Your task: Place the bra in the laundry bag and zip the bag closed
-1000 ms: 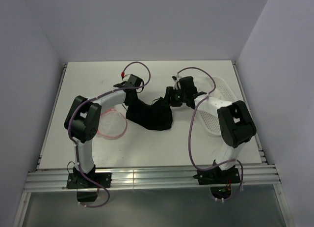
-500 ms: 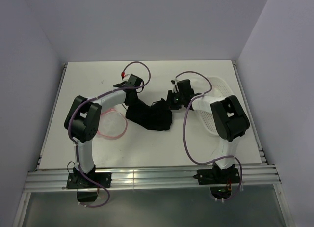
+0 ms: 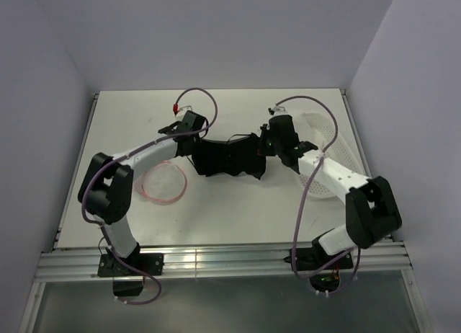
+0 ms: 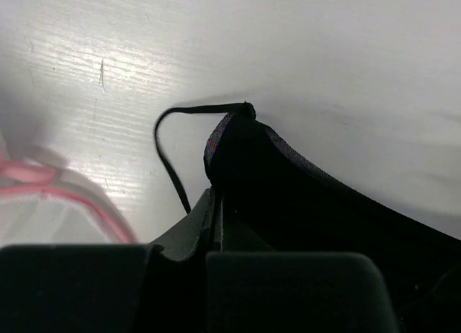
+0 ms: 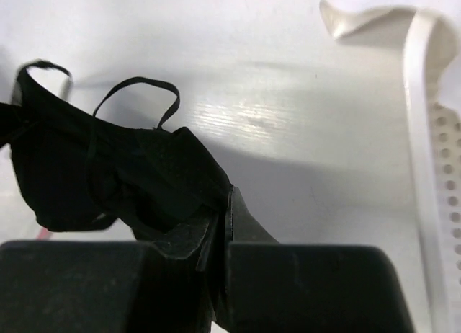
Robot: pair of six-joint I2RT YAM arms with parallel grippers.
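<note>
The black bra (image 3: 229,158) hangs stretched between both grippers above the middle of the table. My left gripper (image 3: 193,140) is shut on its left end; the left wrist view shows the bra (image 4: 302,196) pinched between the jaws, a thin strap looping off to the left. My right gripper (image 3: 265,145) is shut on the right end, where the bra (image 5: 122,174) bunches at the jaws with a strap loop above. The laundry bag (image 3: 164,182), a round translucent pouch with pink trim, lies flat on the table left of the bra, and its pink rim (image 4: 43,192) shows in the left wrist view.
A white perforated plastic basket (image 3: 333,149) sits at the right side of the table beside the right arm, its rim (image 5: 432,160) at the right edge of the right wrist view. Walls enclose the table at the back and both sides.
The right gripper closed on the bra's right end. Both grippers then lifted and pulled the bra out taut between them; it lay bunched on the table before.
</note>
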